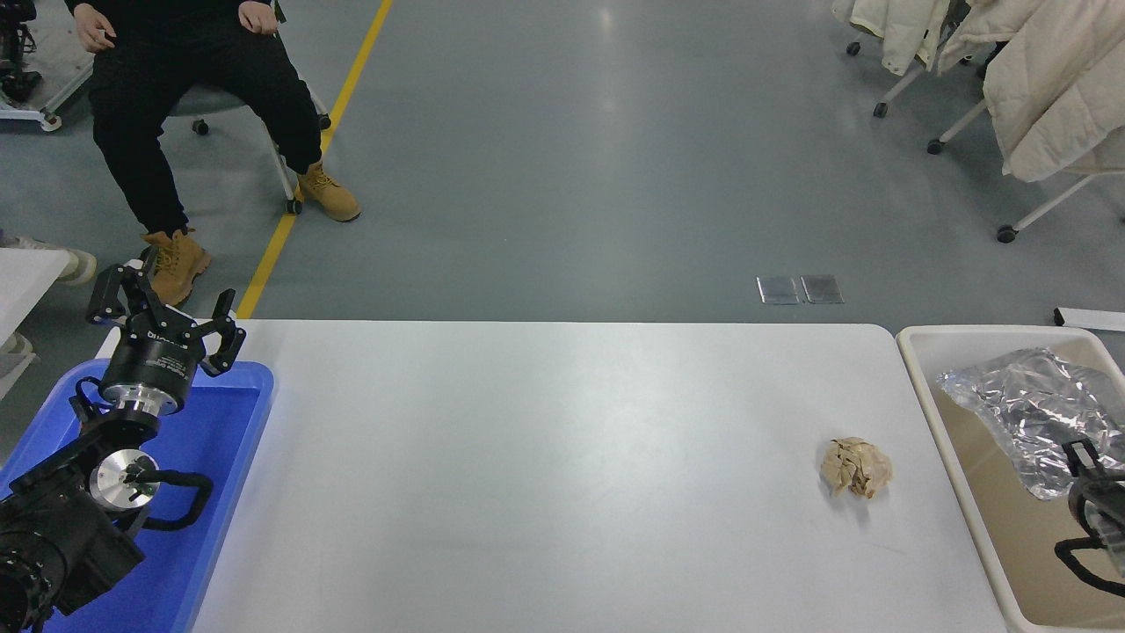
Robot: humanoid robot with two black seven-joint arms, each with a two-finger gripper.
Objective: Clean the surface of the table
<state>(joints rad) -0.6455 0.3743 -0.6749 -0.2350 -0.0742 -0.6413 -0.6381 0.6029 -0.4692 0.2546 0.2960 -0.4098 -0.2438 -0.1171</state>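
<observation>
Right pincer at right edge of frame, low inside beige bin, beside crumpled foil; cannot tell opening or hold. Brown paper wad on white counter, left of right pincer and far nearer than the left one; no clear long axis. Left pincer parked over blue tray, lower left, fingers spread, empty.

A grey floor with a yellow line holds a seated person, rolling chairs and cream coats.
</observation>
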